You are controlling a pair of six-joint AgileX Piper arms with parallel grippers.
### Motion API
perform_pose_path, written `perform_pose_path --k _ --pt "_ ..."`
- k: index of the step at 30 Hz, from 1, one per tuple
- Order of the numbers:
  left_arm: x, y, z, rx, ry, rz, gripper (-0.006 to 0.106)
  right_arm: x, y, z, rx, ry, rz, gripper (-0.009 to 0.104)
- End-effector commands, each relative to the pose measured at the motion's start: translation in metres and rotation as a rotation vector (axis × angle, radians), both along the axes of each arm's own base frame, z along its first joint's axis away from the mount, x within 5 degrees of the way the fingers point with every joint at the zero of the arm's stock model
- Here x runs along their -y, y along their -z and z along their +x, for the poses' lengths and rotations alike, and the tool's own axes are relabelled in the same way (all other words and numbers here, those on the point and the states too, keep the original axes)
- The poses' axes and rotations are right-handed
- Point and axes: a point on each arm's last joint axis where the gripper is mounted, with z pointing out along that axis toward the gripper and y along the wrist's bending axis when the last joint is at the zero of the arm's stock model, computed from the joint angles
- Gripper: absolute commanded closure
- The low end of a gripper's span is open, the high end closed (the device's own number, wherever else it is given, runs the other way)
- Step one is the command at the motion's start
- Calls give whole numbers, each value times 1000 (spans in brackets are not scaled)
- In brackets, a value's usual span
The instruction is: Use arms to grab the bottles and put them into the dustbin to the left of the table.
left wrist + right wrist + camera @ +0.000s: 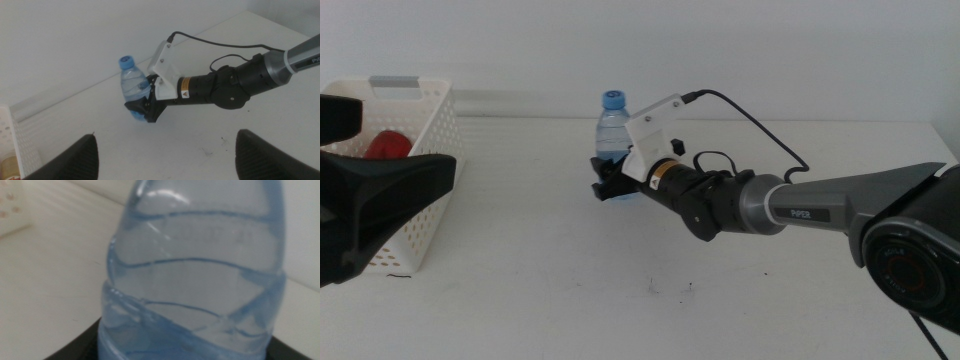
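Right gripper (pixel 610 182) was clamped on the water bottle (pixel 613 125), upright at table (pixel 570 300) centre-far. Left gripper (pixel 165 155) hung spread wide, holding nothing, near the dustbin (pixel 428 150) at left; red can (pixel 388 146) inside it.

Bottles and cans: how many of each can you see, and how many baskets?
Water bottle: 1, between the right gripper jaws
Red can: 1, in the white basket
Basket: 1
Total: 3

clear ribbed plastic water bottle (pixel 612 128), perforated white plastic dustbin (pixel 425 170), matt white table (pixel 570 290)
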Motion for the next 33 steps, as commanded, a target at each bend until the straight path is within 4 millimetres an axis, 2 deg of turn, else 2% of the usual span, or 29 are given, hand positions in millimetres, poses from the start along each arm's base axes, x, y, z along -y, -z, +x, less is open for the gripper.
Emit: perform_pose_path --k 1,5,8,9,12,13,18,24,27,31,33 --pt "0 0 0 8 -2 -9 7 -12 -16 -2 84 -36 42 98" --pt "0 0 0 8 -2 -9 7 -18 0 -7 60 -48 33 95" --pt "0 0 0 10 -3 -9 7 -23 6 -13 8 -60 -5 78" --pt "0 0 0 10 -3 -9 7 -24 5 -15 -6 -64 -16 66" --pt "0 0 0 9 -2 -10 7 -25 -9 -21 -47 -70 -51 15" --pt "0 0 0 9 -2 -10 7 -23 -16 -24 -66 -69 -61 2" --pt "0 0 0 9 -2 -10 7 3 -51 -58 -209 -17 -33 5" --pt "0 0 0 9 -2 -10 7 65 -124 -133 -357 50 -32 5" --pt "0 0 0 9 -2 -10 7 92 -184 -163 -413 83 -56 6" --pt "0 0 0 9 -2 -10 7 120 -270 -194 -313 85 -19 6" --pt "0 0 0 9 -2 -10 7 133 -300 -206 -274 107 10 7"
